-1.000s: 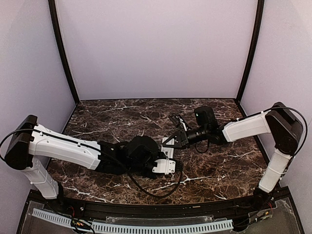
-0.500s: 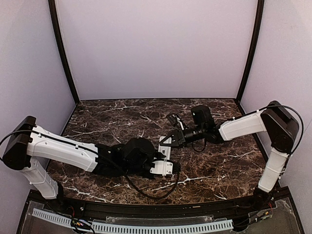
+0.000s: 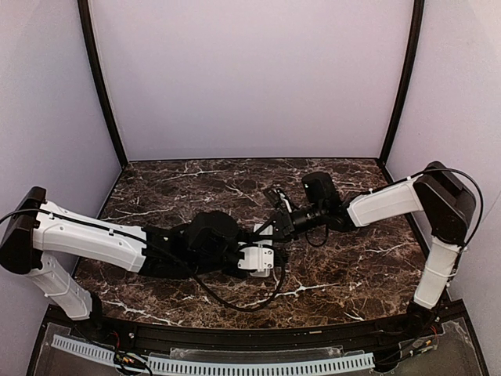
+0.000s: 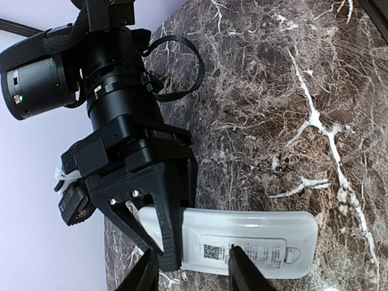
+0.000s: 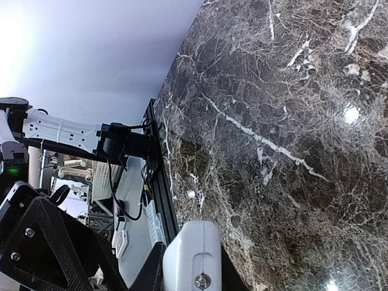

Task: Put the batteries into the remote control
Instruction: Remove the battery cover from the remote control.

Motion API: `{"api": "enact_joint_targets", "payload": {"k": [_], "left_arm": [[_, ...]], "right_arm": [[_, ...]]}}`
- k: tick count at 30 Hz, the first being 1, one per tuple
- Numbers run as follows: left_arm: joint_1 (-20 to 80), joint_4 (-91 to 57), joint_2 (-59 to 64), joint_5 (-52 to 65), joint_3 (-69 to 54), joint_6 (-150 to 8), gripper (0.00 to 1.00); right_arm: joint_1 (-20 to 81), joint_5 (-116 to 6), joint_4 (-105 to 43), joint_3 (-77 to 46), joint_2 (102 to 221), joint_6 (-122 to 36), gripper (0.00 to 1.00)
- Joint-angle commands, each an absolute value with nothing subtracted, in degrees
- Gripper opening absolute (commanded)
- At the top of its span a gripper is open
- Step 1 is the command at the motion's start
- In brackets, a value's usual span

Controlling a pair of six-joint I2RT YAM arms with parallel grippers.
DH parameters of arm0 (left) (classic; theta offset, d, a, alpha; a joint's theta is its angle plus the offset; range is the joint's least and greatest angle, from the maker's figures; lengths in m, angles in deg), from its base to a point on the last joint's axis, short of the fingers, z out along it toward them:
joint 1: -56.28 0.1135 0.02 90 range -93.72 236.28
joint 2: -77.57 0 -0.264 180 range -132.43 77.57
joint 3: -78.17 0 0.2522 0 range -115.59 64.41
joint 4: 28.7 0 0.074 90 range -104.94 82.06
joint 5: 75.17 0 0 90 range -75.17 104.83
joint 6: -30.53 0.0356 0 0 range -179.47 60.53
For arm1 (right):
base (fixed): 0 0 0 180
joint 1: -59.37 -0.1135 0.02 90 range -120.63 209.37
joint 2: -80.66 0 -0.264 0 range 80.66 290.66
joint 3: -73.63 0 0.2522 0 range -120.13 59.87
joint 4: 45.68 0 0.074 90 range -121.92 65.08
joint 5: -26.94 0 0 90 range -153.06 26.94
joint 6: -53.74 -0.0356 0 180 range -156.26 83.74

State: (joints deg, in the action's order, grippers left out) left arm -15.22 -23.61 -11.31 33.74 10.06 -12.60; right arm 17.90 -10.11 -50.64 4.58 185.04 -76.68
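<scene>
White plastic, a label and an end latch are all you see on the back of the remote control. It looks closed and no batteries are in view, so I'd judge loading has barely begun. The remote is held above the middle of the marble table. The right gripper is clamped on one end, and the left gripper has its fingers apart over the label.

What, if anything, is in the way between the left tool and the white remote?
Nothing visible. The left tool hangs right over the remote with nothing between them. The right tool is at one end of the remote, beside that path.
</scene>
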Motion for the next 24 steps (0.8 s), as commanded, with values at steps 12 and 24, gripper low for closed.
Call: {"api": "enact_joint_targets", "payload": {"k": [12, 24], "left_arm": [[-15.08, -16.94, -11.07, 26.87, 10.93, -16.27, 0.57], [-14.08, -17.98, -13.12, 28.58, 9.52, -14.64, 0.53]], "right_arm": [[17.72, -8.41, -51.4, 3.32, 185.17, -77.94, 0.0], [17.46, -8.0, -52.2, 4.56, 183.78, -78.62, 0.0]]}}
